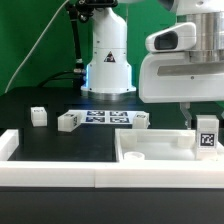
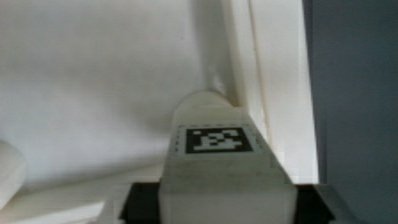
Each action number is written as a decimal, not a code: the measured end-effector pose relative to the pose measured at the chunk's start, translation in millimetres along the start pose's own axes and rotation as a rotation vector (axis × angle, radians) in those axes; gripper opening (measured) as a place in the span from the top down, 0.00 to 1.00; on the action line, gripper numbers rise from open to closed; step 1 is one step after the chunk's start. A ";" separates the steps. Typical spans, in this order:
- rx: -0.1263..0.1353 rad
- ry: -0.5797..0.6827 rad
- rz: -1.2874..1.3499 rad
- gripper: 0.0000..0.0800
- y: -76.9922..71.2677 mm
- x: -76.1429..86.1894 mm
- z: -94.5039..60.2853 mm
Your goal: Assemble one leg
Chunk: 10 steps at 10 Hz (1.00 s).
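The robot's two-finger gripper point(image 1: 205, 128) hangs at the exterior view's right, over the large flat white square panel with a raised rim point(image 1: 160, 152). Its fingers are pinching a small white plastic squarish leg with a black-and-white tag point(image 1: 207, 135), which stands upright with its lower end at the right part of the panel. In the wrist view the same leg point(image 2: 221, 150) runs away from the camera between the two dark fingertips point(image 2: 143, 203), its tag facing the camera, and its far end reaches the white panel surface point(image 2: 89, 90) close beside the raised rim.

Three more small white tagged legs lie on the black table point(image 1: 30, 100): one point(image 1: 38, 116) at the exterior view's left, one point(image 1: 68, 122) near it, and one point(image 1: 141, 122) just behind the panel. Between the last two lies the thin flat marker board point(image 1: 104, 118). The white robot base point(image 1: 108, 60) stands behind them.
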<state>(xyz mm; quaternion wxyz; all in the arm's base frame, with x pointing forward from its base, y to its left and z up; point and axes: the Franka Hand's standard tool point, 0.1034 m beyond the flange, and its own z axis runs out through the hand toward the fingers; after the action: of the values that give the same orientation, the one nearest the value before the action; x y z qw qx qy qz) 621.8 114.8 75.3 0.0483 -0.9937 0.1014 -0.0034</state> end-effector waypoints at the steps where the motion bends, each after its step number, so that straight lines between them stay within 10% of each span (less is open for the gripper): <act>1: 0.001 0.000 0.017 0.64 -0.2 -0.1 0.0; 10: 0.061 0.022 1.027 0.63 -3.1 -1.7 0.6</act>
<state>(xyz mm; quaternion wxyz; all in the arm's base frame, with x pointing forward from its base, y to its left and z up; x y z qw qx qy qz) 620.8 118.2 75.0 0.0718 -0.8136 0.5769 0.0073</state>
